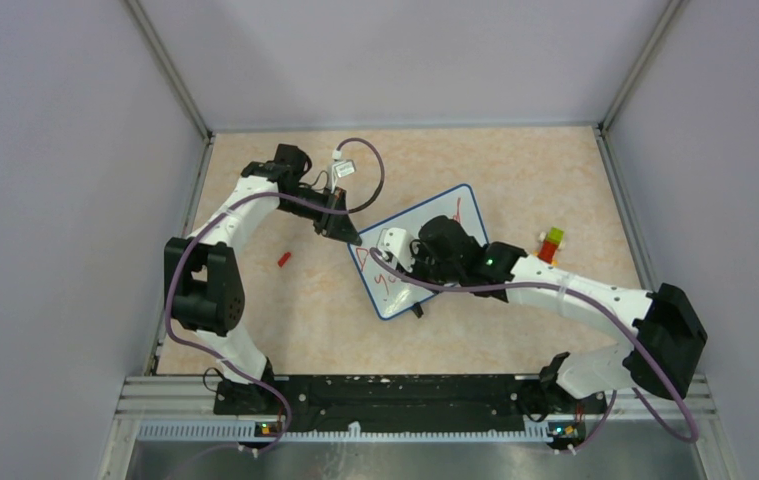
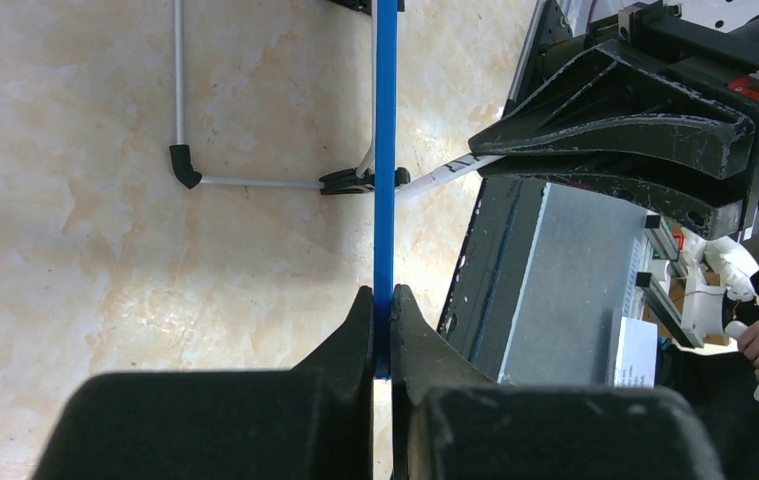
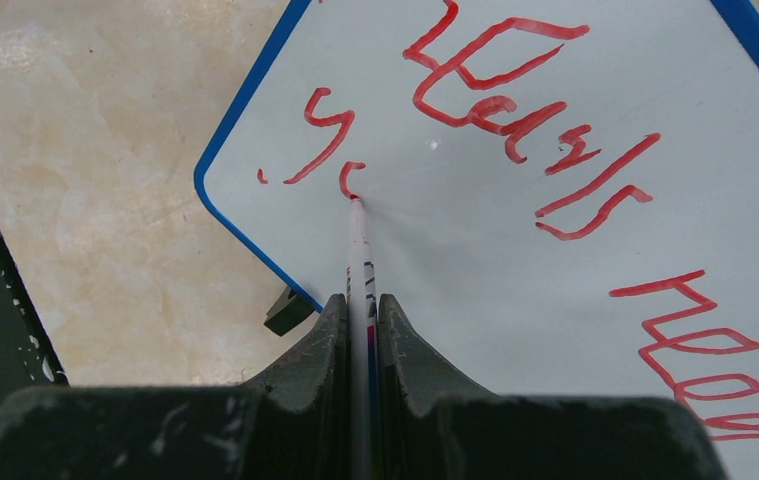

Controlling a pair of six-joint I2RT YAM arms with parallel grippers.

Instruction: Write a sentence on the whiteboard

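We see the pale marbled table (image 1: 515, 170) filling the floor of the walled cell, with both arms reaching in from its near edge. The whiteboard (image 1: 433, 205) sits near the middle of the table, turned askew, between the two hands. Its blue rim runs edge-on through the left wrist view, where a thin grey wire leg (image 2: 179, 90) with a black foot rests on the table beside it.

The left hand (image 2: 383, 300) is at the board's far left corner, with its fingers pressed together on the blue rim. The right hand (image 3: 360, 305) is over the board's face, its fingers clamped on a slim white marker (image 3: 359, 255). The marker's red tip touches the white surface close to the corner nearest the arms.

The sentence (image 3: 515, 110) is in red. We see one full line of words and, beside the marker tip, only a few strokes of a second line.

Just off the board's right side stands a small stack of coloured blocks (image 1: 552, 243). A tiny red piece (image 1: 283, 259) lies on the table to its left, apart from the board.
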